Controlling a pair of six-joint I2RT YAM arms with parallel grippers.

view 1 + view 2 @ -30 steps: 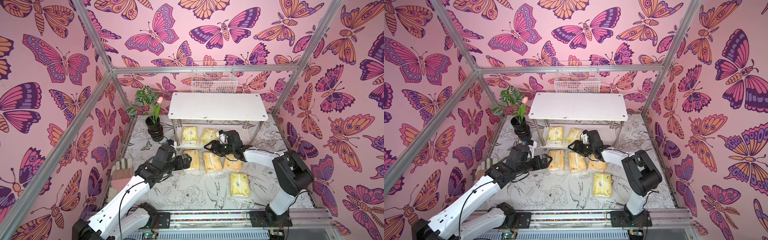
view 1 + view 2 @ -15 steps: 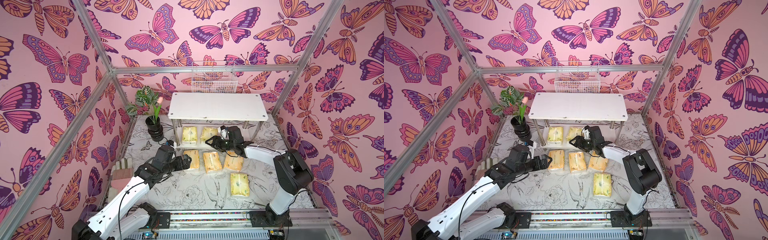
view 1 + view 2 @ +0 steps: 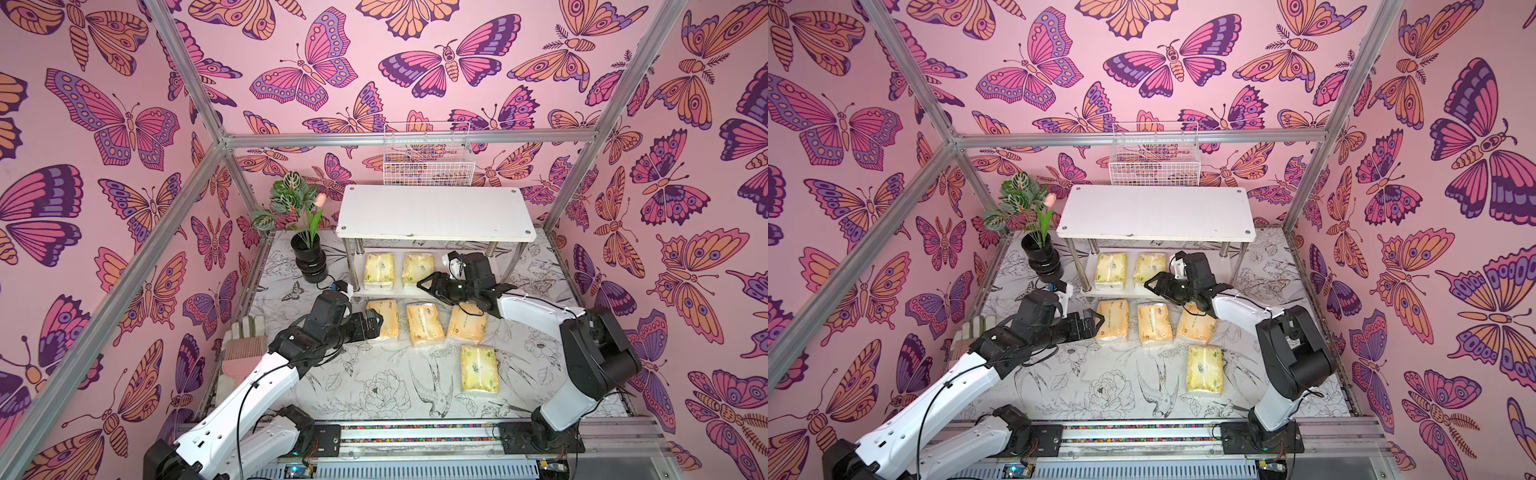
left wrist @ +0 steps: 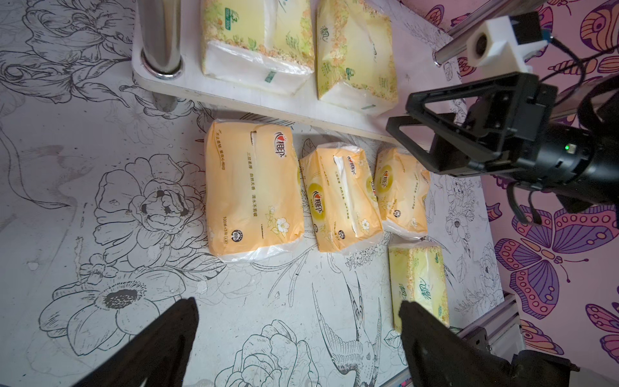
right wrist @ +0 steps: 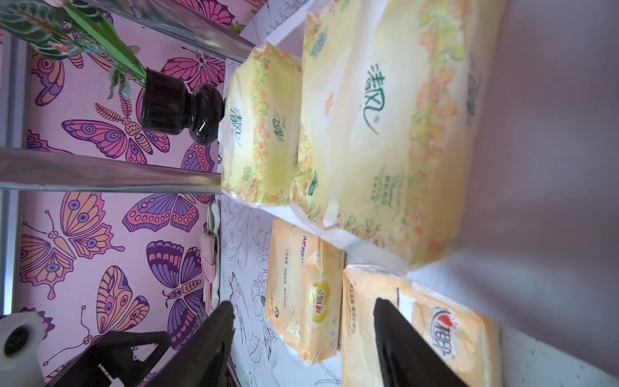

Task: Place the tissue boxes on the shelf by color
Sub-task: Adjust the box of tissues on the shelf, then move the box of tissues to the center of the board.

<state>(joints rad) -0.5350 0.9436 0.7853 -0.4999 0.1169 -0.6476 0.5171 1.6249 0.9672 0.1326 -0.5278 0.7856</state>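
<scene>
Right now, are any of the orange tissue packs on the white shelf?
No, all three orange packs lie on the table in front of the shelf, whose lower tier holds only two pale yellow-green packs.

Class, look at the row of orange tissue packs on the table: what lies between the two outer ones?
A third orange pack, between the plant-side pack and the other outer pack; both top views and the left wrist view show it.
</scene>
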